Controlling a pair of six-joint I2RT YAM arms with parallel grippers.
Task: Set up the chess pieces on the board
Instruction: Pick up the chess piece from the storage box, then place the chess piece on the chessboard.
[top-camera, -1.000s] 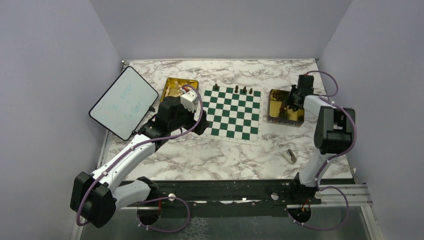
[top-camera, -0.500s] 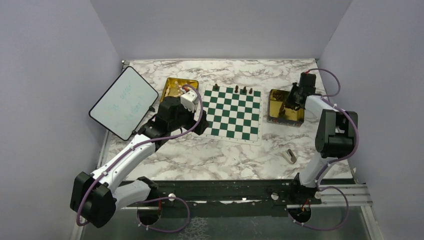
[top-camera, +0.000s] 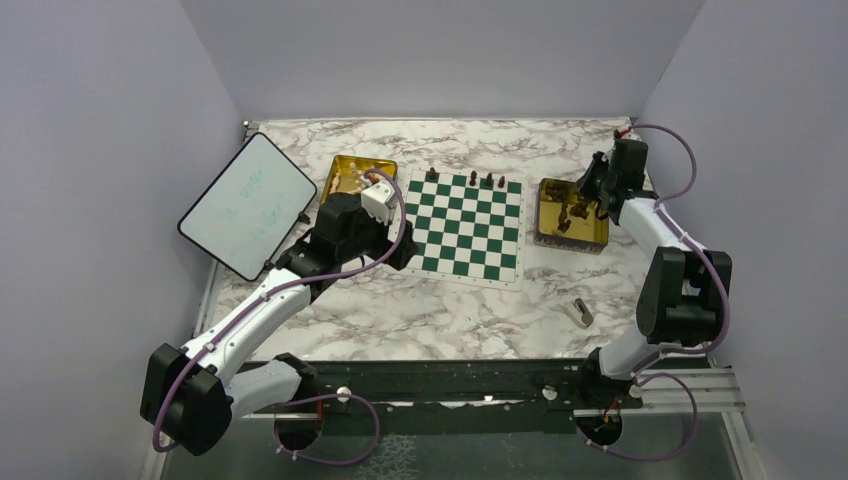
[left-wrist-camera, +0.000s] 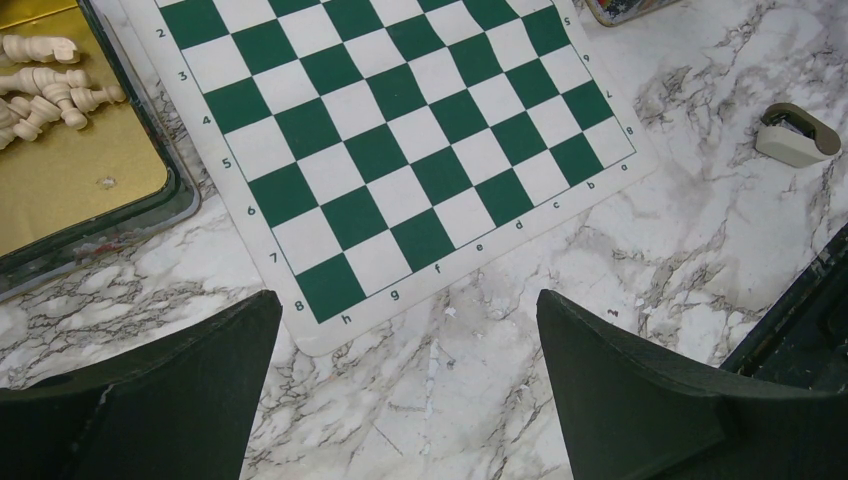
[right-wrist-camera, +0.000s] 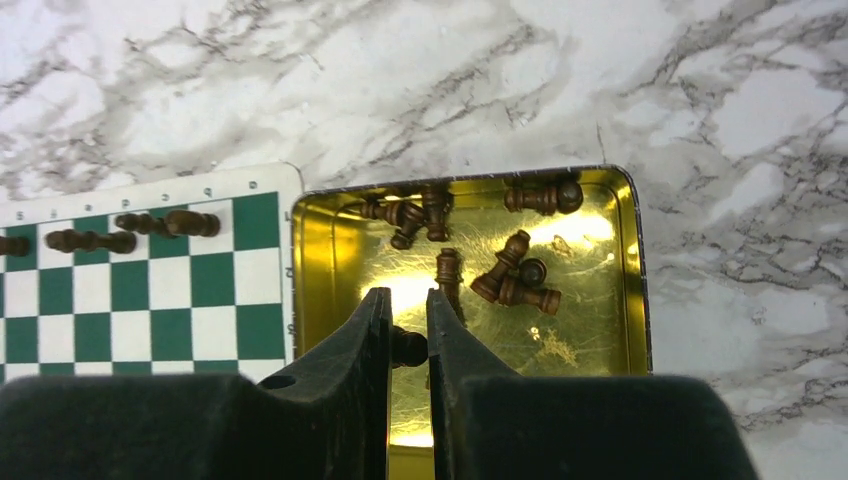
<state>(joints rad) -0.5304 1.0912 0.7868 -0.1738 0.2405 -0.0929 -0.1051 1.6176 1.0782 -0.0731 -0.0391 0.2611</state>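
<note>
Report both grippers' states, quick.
Left gripper: open, holding nothing.
Right gripper: closed on a dark chess piece above the gold tray.

Glossy gold metal tray (right-wrist-camera: 592, 340); smooth marble-look table (right-wrist-camera: 750, 100); dark varnished wood chess pieces (right-wrist-camera: 510, 265).

The board (top-camera: 467, 228) lies in the middle of the bench (top-camera: 420, 320), with four chess pieces (top-camera: 432, 174) on its far row. Just left of the board's far corner sits a tray (top-camera: 365, 160) with more pieces lying in it. Further left is a whiteboard (top-camera: 248, 205), and the left end effector (left-wrist-camera: 408, 300) hangs over the board's near left corner. Just right of the board is a second tray (top-camera: 543, 215) of loose pieces; above it the right end effector (right-wrist-camera: 406, 300) pinches one piece (right-wrist-camera: 408, 347), and a small block (top-camera: 581, 313) lies nearer than the board's right corner.
</note>
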